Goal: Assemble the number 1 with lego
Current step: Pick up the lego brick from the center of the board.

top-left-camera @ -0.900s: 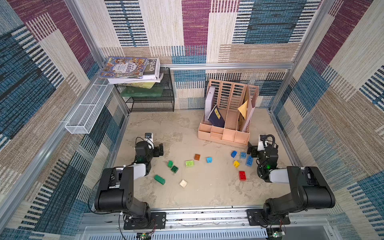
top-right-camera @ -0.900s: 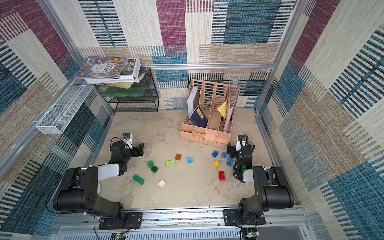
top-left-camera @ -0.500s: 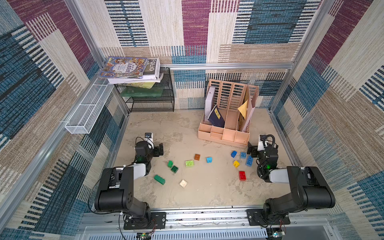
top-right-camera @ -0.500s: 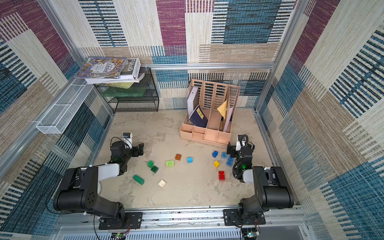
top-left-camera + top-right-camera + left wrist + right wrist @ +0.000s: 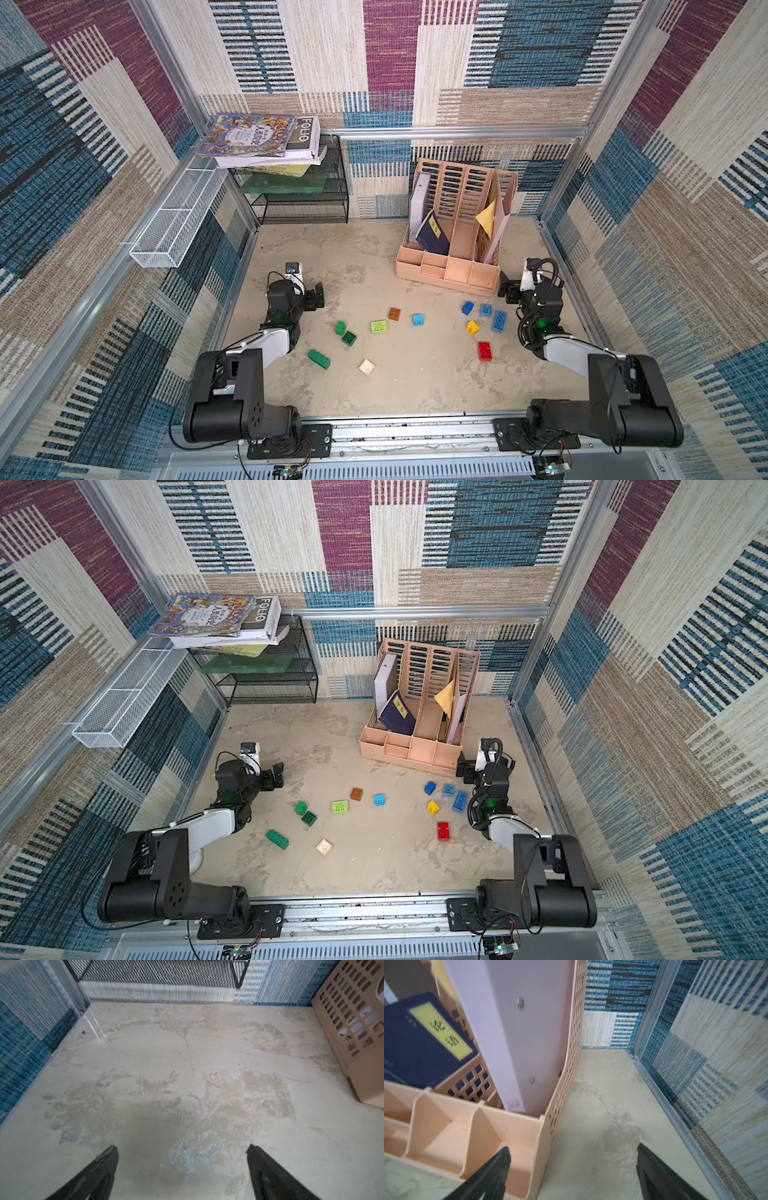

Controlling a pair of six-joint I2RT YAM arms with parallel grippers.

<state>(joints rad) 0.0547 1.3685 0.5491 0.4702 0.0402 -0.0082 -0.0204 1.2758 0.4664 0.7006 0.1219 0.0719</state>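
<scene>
Lego bricks (image 5: 418,319) lie scattered on the tabletop (image 5: 415,390) between the two arms. Green bricks (image 5: 319,359) nearer the left arm; blue brick (image 5: 498,321), yellow brick (image 5: 472,327), red brick (image 5: 484,351) nearer the right. Lime brick (image 5: 379,326), brown brick (image 5: 394,313), cream brick (image 5: 366,367) in the middle. Left claw (image 5: 181,1150) wide, empty, above bare tabletop. Right claw (image 5: 574,1150) wide, empty, just beside the front corner of the peach file rack (image 5: 546,1126).
</scene>
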